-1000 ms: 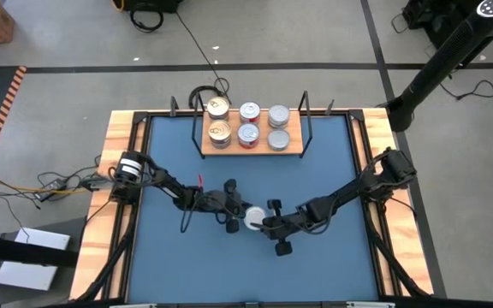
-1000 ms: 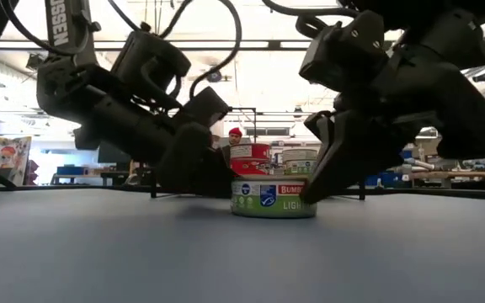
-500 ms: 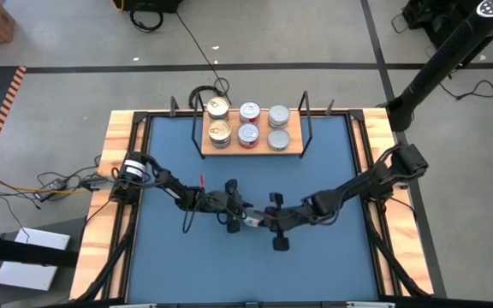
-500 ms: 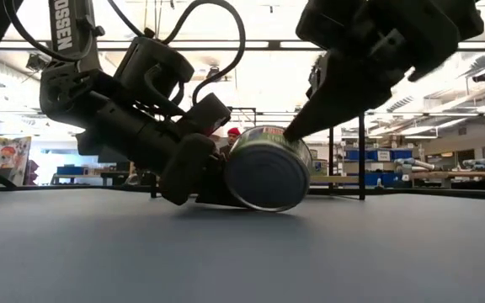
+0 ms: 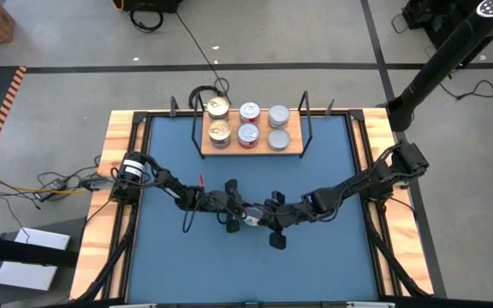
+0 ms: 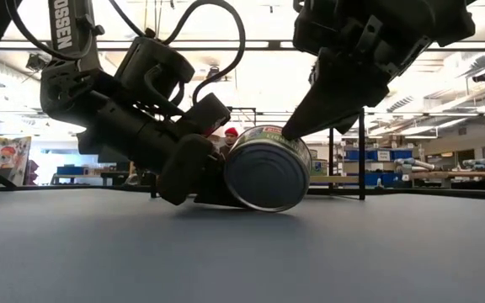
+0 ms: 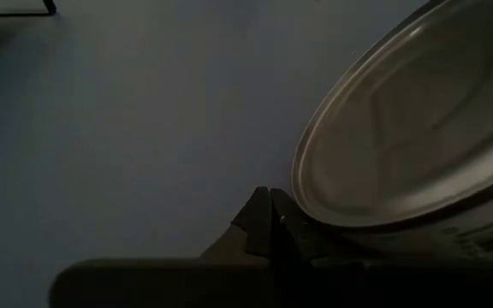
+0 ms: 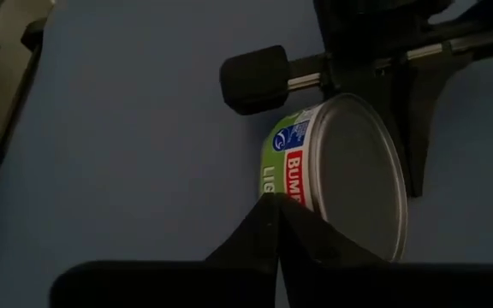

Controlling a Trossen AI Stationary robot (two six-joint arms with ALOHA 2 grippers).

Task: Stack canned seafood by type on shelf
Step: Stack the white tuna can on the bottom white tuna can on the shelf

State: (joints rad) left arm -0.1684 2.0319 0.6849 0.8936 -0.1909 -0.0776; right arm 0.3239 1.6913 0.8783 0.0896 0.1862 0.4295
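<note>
Your blue table (image 5: 178,257) carries the shelf (image 5: 291,152) at its far edge: a light-wood board with black wire frames at both ends, holding six round tins in two rows. The gold-topped tins (image 5: 218,130) sit at the shelf's left end, the red-sided tins (image 5: 248,133) in the middle and the silver-topped tins (image 5: 278,137) at the right.

From above, the two dark arms meet near the table's middle and partly hide what lies between them. The low view shows you the tipped can (image 6: 268,174), standing on its rim with one flat metal end facing the camera. The right wrist view best shows its green and red label (image 8: 288,167).

The left gripper (image 6: 194,172), fingers clenched together, presses against the can's side at table level. The right gripper (image 6: 297,126), fingers also pinched together, touches the can's upper edge from above. Neither grasps the can; it is propped between them
</note>
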